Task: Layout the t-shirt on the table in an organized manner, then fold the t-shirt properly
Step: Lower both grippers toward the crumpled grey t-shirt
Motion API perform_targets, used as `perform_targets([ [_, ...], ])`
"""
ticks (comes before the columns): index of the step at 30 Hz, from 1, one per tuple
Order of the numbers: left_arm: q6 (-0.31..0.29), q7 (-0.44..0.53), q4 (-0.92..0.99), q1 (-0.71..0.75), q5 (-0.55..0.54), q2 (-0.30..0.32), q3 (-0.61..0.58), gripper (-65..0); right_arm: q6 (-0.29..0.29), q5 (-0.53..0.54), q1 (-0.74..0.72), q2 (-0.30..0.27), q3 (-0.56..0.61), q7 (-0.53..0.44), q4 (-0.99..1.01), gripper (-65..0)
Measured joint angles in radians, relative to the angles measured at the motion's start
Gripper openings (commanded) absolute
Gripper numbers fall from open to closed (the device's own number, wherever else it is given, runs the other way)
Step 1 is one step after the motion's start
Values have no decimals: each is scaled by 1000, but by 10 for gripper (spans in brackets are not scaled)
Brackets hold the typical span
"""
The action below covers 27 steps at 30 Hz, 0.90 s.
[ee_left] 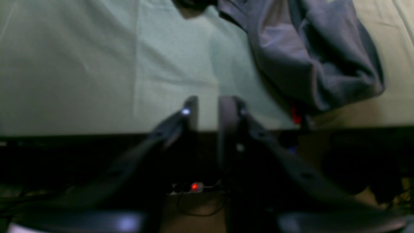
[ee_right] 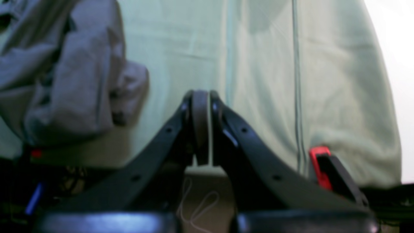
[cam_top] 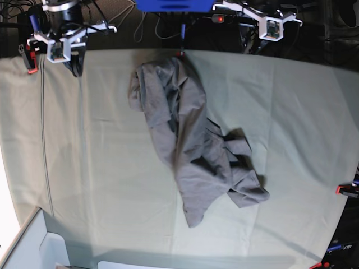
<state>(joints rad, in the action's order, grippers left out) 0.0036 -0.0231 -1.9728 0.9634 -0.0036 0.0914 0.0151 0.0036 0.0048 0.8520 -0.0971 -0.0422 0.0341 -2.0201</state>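
Observation:
The grey t-shirt [cam_top: 190, 140] lies crumpled in a long diagonal heap in the middle of the table [cam_top: 101, 168], one end at the far edge. In the left wrist view it [ee_left: 307, 58] is bunched at the upper right, and my left gripper [ee_left: 208, 110] hangs over the table edge to its left, empty, jaws a narrow gap apart. In the right wrist view the shirt [ee_right: 64, 81] is at the upper left. My right gripper [ee_right: 200, 106] is shut and empty over the table edge, right of the shirt. Both grippers are apart from the shirt.
Red clamps hold the pale green cloth at the edges [ee_right: 318, 166] [ee_left: 296, 115] [cam_top: 31, 61] [cam_top: 345, 189]. A pale box [cam_top: 33, 246] sits at the near left corner. Both arms [cam_top: 59, 45] [cam_top: 272, 25] stand along the far edge.

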Motion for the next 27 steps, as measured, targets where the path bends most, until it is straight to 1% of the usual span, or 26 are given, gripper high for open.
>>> perform_targets([
  [3, 0, -3, 1, -27, 0, 0, 9, -368, 0, 0, -24, 15, 0, 0, 0, -580],
  [6, 0, 2, 2, -67, 0, 4, 8, -319, 0, 0, -39, 14, 1, 1, 0, -515],
  [8, -1, -5, 2, -72, 0, 5, 23, -309, 0, 0, -57, 14, 20, 1, 0, -466],
  [10, 0, -4, 3, -84, 0, -6, 40, -309, 0, 0, -65, 14, 38, 0, 1, -435],
  [13, 0, -2, 3, -133, 0, -6, 48, -308, 0, 0, -88, 12, 72, 7, 5, -396],
  [15, 0, -2, 3, -157, 0, 2, 48, -308, 0, 0, -97, 12, 85, 16, 4, -380],
  [18, 0, -3, 4, -183, 0, 18, 48, -307, 0, 0, -135, 11, 92, 106, 5, -373],
  [21, 0, -3, 4, -214, 0, 19, 49, -307, 0, 0, -167, 12, 119, 149, 5, -374],
  [27, 0, -3, 9, -213, 0, 14, 48, -307, 0, 0, -196, 12, 127, 164, 6, -375],
])
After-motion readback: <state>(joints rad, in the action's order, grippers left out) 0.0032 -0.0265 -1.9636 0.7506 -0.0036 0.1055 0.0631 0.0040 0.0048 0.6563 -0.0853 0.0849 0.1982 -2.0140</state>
